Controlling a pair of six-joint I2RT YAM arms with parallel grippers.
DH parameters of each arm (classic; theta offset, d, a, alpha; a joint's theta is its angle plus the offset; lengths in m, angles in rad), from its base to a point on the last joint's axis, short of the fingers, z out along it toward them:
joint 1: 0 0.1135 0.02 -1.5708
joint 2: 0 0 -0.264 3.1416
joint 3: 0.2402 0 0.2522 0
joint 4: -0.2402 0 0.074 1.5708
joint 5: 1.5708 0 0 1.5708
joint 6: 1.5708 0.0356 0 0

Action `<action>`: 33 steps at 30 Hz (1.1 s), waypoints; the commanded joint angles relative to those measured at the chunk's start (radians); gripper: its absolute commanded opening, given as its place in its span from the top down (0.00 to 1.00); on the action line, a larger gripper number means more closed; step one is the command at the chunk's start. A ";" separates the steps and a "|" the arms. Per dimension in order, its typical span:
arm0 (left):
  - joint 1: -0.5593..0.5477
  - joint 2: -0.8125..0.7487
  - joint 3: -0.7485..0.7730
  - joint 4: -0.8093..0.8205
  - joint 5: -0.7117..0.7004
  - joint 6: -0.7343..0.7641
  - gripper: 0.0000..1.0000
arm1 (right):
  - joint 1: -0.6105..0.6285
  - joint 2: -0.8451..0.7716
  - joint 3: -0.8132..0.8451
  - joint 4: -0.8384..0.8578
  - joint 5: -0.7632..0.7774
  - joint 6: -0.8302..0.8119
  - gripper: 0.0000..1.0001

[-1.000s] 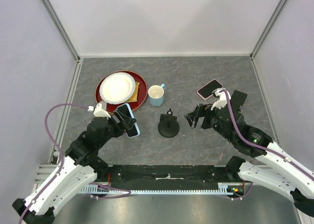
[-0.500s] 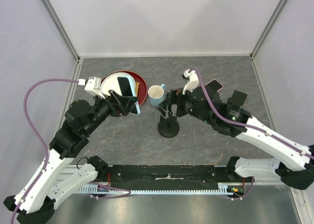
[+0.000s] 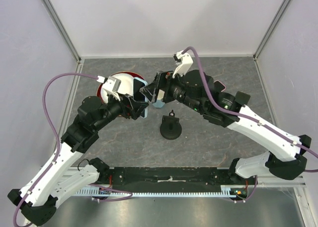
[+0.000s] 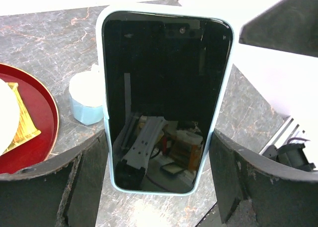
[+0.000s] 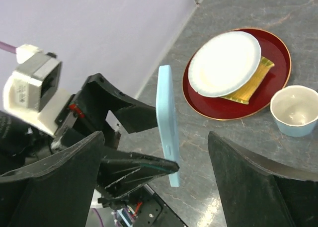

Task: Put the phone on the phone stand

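The grey, marble-patterned table (image 3: 213, 142) carries everything, and the small black phone stand with the round base (image 3: 171, 128) sits near its middle, nearer the arm bases than the crockery.

Both white-and-black arms reach over the table and meet above a spot beyond the stand and to its left. The left gripper (image 4: 158, 155) holds the black-screened phone in the light-blue case (image 4: 166, 95) upright, with its dark fingers (image 4: 87, 180) pressed against the phone's two long sides near the lower end. The phone is up in the air, clear of the stand and well above the table.

The right gripper (image 5: 158, 142) faces it with its jaws spread wide. In its own camera the phone's thin blue edge stands between the two fingers, apart from both.

Farther left of the stand lies a round dark-red tray (image 5: 278, 55). A white paper plate (image 5: 224, 63) sits on it, and a yellow snack packet pokes out from under the plate on the stand's side.

Between tray and stand stands a small pale-blue cup with a white inside (image 5: 294, 112), on the table just off the tray's rim.
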 commanded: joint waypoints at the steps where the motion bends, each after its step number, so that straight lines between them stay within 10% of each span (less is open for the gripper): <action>1: -0.002 -0.057 -0.054 0.200 0.075 0.106 0.98 | 0.003 0.050 0.025 0.020 0.041 -0.016 0.11; 21: -0.002 -0.089 -0.151 0.236 0.111 0.132 0.98 | 0.002 0.104 -0.136 0.178 -0.016 -0.008 0.58; 26: -0.002 -0.086 -0.145 0.241 0.154 0.113 0.98 | 0.001 0.067 -0.180 0.222 -0.006 0.006 1.00; 33: -0.002 -0.092 -0.137 0.254 0.344 0.096 0.36 | 0.003 -0.068 -0.336 0.319 0.052 -0.016 1.00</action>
